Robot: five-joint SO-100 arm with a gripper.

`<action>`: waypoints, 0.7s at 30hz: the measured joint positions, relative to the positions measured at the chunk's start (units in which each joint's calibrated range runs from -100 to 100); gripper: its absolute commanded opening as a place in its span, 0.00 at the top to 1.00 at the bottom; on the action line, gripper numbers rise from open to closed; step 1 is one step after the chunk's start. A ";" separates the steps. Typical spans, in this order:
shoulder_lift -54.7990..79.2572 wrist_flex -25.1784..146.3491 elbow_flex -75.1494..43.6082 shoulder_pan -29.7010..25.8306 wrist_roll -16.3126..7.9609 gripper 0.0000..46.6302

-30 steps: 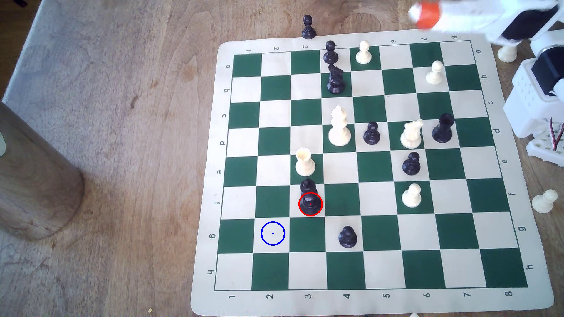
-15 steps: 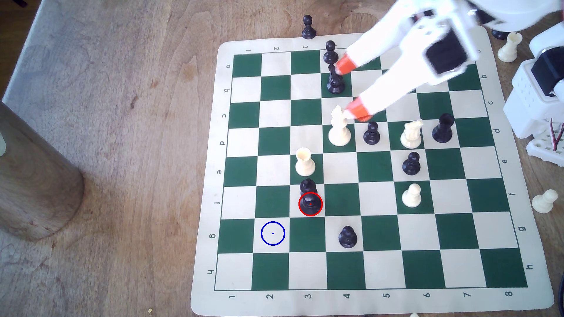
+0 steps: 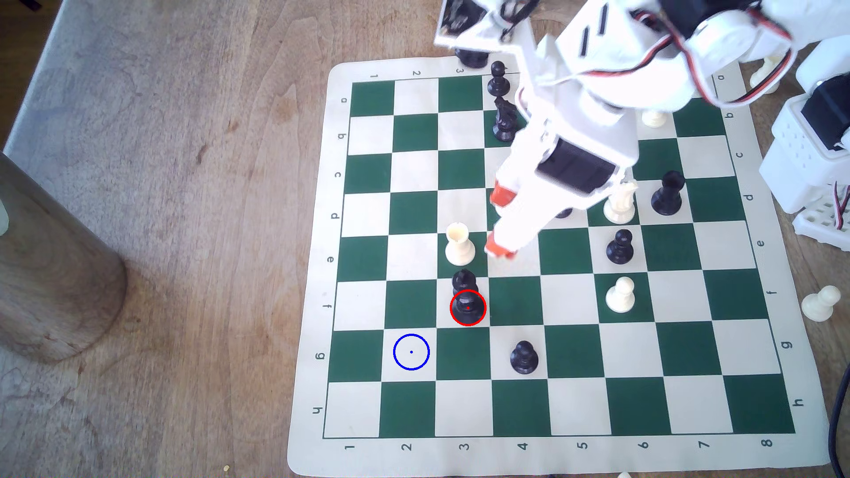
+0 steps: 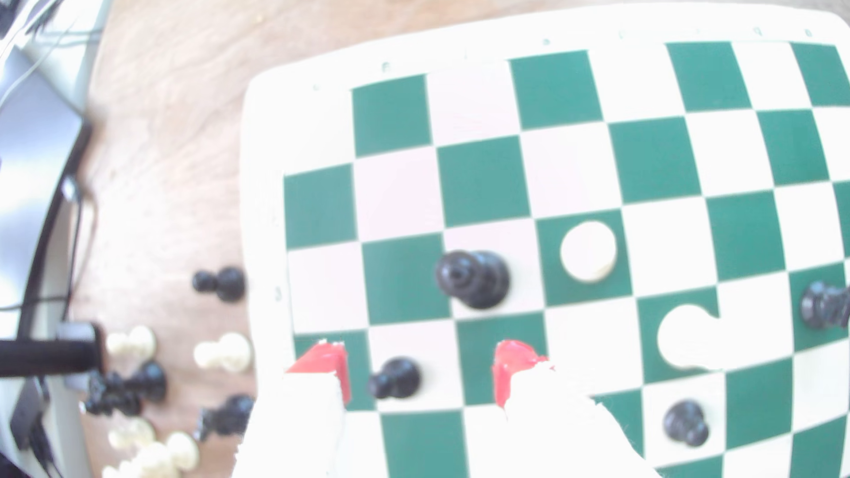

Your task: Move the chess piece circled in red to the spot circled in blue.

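Black bishop (image 3: 468,307), red-ringed, lower-middle of exterior view, sits on cream sq w/ white rook (image 3: 459,244) just above. Prob light, hard, slick plastic; take it at the collar below the bulb. Blue-ringed square (image 3: 411,352) lower left. Claw (image 3: 497,223) above, spread wide, holding nothing.

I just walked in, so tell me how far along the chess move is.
Nothing is moved yet: the red-circled black piece stands on its starting square, and the blue-circled square is bare. The open pincer is above the board, short of the piece. Grasping, carrying and placing remain.
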 measured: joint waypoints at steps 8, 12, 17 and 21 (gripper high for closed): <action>6.12 0.08 -3.16 -1.40 -0.05 0.62; 9.80 0.08 -4.52 -1.33 -0.05 0.58; 14.24 -1.67 -5.06 -1.25 0.00 0.54; 18.27 -3.19 -6.24 0.44 0.00 0.53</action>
